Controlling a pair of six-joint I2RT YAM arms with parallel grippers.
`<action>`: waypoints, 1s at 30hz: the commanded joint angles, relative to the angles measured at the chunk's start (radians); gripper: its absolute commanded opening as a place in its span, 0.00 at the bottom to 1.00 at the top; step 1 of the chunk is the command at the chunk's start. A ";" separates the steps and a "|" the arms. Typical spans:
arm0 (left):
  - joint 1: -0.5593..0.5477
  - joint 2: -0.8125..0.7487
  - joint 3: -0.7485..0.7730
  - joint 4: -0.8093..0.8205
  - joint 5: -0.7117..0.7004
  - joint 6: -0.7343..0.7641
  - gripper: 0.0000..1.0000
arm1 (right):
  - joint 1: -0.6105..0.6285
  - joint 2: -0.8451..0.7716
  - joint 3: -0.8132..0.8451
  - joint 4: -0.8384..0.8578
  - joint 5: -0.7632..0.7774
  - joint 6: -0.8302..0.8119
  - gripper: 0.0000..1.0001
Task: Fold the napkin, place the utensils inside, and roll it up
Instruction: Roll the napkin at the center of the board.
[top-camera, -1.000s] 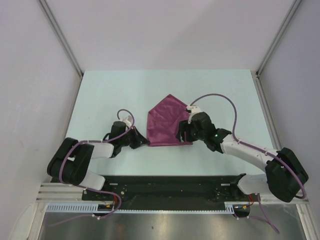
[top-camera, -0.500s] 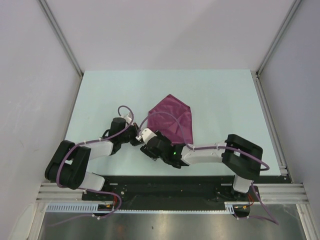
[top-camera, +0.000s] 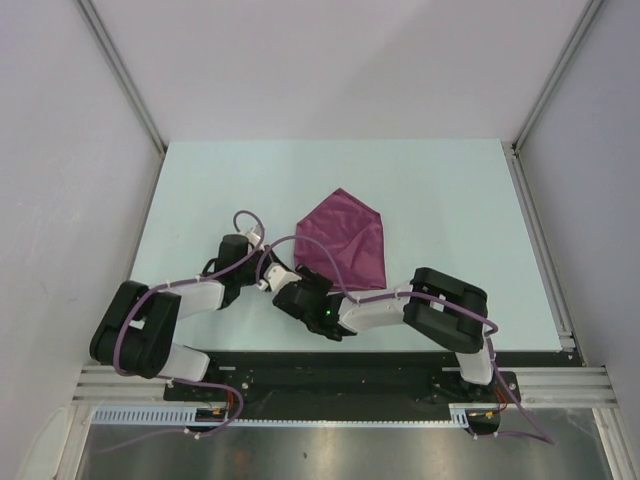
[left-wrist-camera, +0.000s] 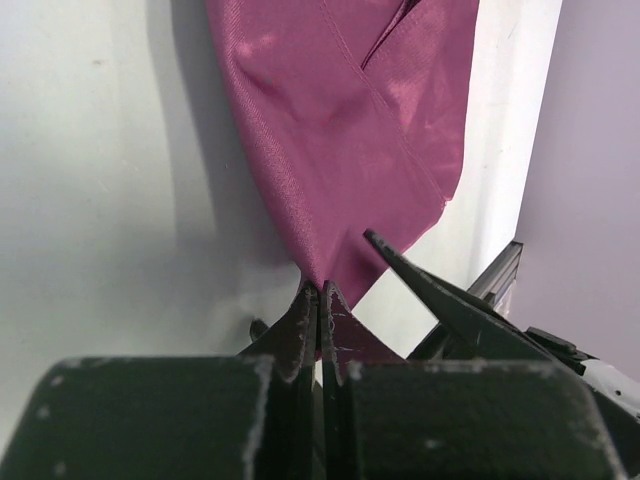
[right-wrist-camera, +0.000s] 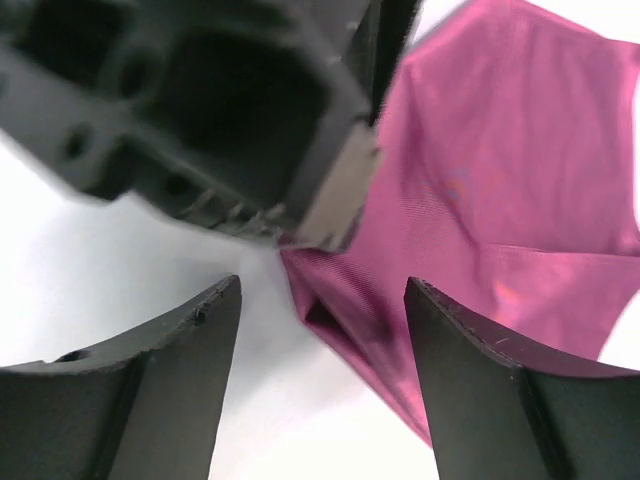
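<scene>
The plum napkin (top-camera: 342, 240) lies folded on the table with a point toward the far side. My left gripper (top-camera: 272, 275) is shut on its near-left corner, and in the left wrist view the cloth (left-wrist-camera: 340, 120) runs straight into the closed tips (left-wrist-camera: 320, 292). My right gripper (top-camera: 292, 290) has come in beside that same corner. In its wrist view its jaws (right-wrist-camera: 322, 292) stand open, low over the napkin edge (right-wrist-camera: 480, 200), which has a small pucker between the fingers (right-wrist-camera: 190, 340). They hold nothing. The utensils are out of view.
The pale table (top-camera: 450, 180) stretches past the napkin to the far and right sides, with grey walls around it. The right arm's elbow (top-camera: 445, 300) is folded back near the front edge. The left gripper's body (right-wrist-camera: 200, 110) fills the upper left of the right wrist view.
The right arm has swung from the napkin's near-right corner across to its near-left corner, beside the left gripper. The left gripper has kept its hold and barely moved.
</scene>
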 joint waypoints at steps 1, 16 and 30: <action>0.022 -0.015 0.011 0.019 0.038 0.006 0.00 | 0.005 0.027 0.051 0.009 0.105 -0.009 0.71; 0.042 -0.018 -0.001 0.021 0.043 0.011 0.00 | -0.035 0.001 -0.018 -0.045 0.128 -0.006 0.43; 0.057 -0.036 0.019 -0.015 0.029 0.051 0.53 | -0.081 -0.049 -0.039 -0.048 -0.102 -0.125 0.00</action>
